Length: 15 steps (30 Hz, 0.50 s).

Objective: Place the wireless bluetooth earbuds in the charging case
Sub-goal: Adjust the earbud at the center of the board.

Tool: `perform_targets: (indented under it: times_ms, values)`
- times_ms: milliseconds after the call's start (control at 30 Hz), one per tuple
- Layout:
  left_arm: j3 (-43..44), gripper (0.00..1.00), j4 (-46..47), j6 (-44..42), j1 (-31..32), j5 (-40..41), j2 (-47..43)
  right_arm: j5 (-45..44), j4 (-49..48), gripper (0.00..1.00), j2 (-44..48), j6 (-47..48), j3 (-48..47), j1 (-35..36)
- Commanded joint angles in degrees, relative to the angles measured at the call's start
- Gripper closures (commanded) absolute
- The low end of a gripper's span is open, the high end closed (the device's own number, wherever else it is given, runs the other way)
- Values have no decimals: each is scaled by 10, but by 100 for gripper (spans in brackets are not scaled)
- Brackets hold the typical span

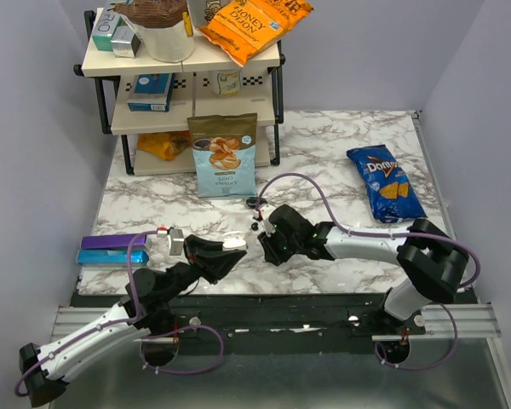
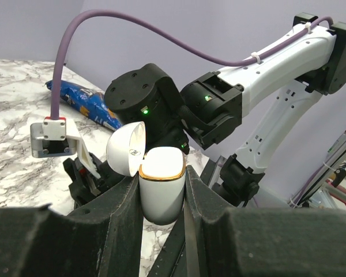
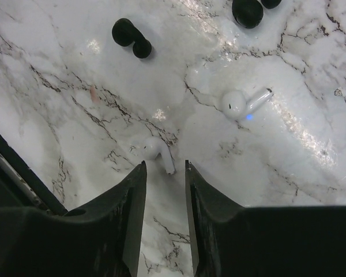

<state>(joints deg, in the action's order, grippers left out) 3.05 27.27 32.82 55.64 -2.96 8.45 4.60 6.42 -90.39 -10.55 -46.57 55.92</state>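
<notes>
Left pincer (image 2: 162, 176) is clamped on the white charging case (image 2: 161, 199), lid open and mouth up, above the worktop (image 2: 11, 121). Right pincer (image 3: 165, 173) is empty, jaws slightly apart, just over one white earbud (image 3: 157, 150). The second earbud (image 3: 237, 104) lies nearby. I'd widen, straddle the bud's body and close gently.

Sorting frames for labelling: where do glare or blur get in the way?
Left wrist: the open white case is clear at its rim, and the left fingers gripping it look soft. Right wrist: glare spots on the marble table, yet the white earbuds are sharp. Top external: evenly lit.
</notes>
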Motion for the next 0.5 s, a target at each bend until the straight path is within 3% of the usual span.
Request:
perform_targets:
  times_ms: [0,467]
  values:
    - [-32,100,-8,-1,4,15,-19,17,-12,58,-24,21,-26,4]
    - [-33,100,-19,-2,6,16,-31,25,1,57,-72,32,-52,11]
